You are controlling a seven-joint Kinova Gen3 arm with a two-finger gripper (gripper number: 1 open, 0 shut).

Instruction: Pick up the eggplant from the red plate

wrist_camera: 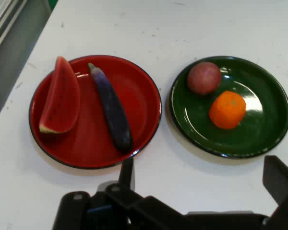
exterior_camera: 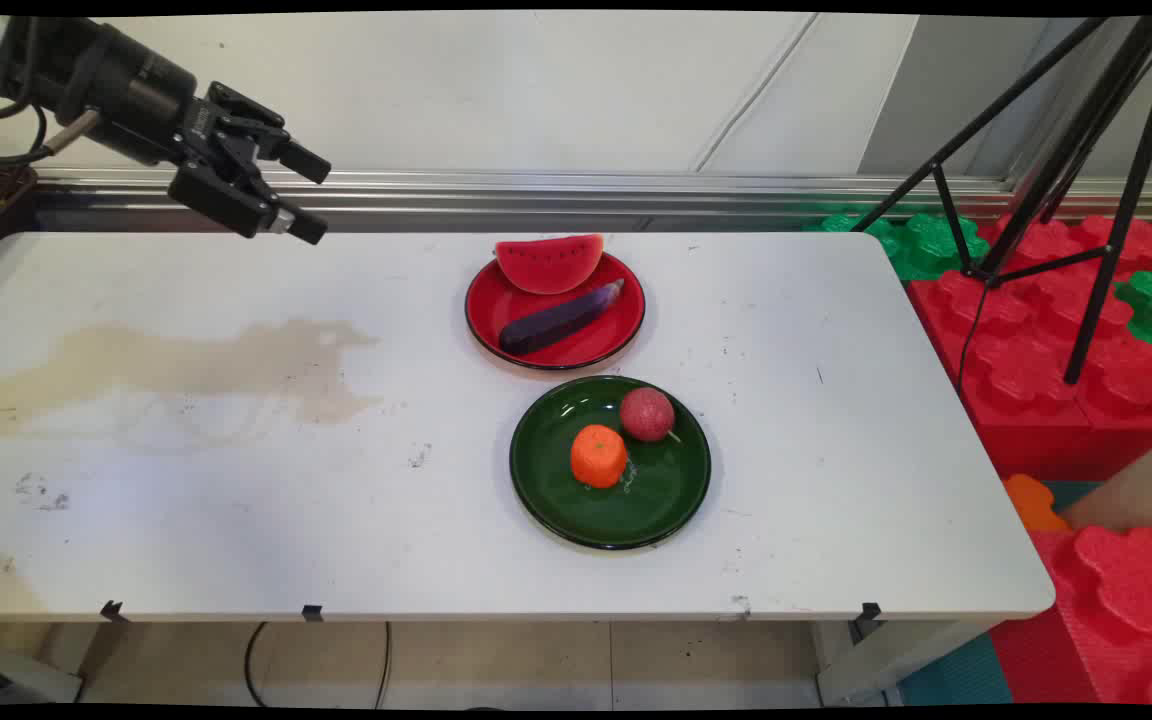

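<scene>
Main view: the gripper [exterior_camera: 308, 195] hangs high over the table's [exterior_camera: 236, 500] far left corner, pointing right; its two fingers stand wide apart with nothing between them and touch nothing; the nearest things are the plates, well apart from it to the right. Count: two plates, four pieces of food. The red plate [exterior_camera: 496, 315] sits toward the far edge near the middle; it carries one watermelon slice [exterior_camera: 548, 263] at its far rim and one eggplant [exterior_camera: 561, 318] lying aslant in front of the slice. The green plate [exterior_camera: 626, 510] sits just nearer and slightly right, almost touching the red one; it carries one orange [exterior_camera: 598, 455] and one dark red round fruit [exterior_camera: 647, 413], side by side. This view alone shows the arm's brownish shadow [exterior_camera: 186, 365] on the left of the table, a black tripod [exterior_camera: 1076, 150] at right, and red and green foam blocks [exterior_camera: 1036, 330] beyond the table's right end.

Hand view: the fingers [wrist_camera: 126, 172] rise from the bottom edge, spread wide and empty; the gripper [wrist_camera: 201, 176] faces both plates; red plate [wrist_camera: 144, 93] left, green plate [wrist_camera: 273, 129] right, a narrow strip of table between them; the slice [wrist_camera: 60, 98] and eggplant [wrist_camera: 113, 110] lie apart here; orange [wrist_camera: 227, 109] and red fruit [wrist_camera: 203, 77] nearly touch.
</scene>
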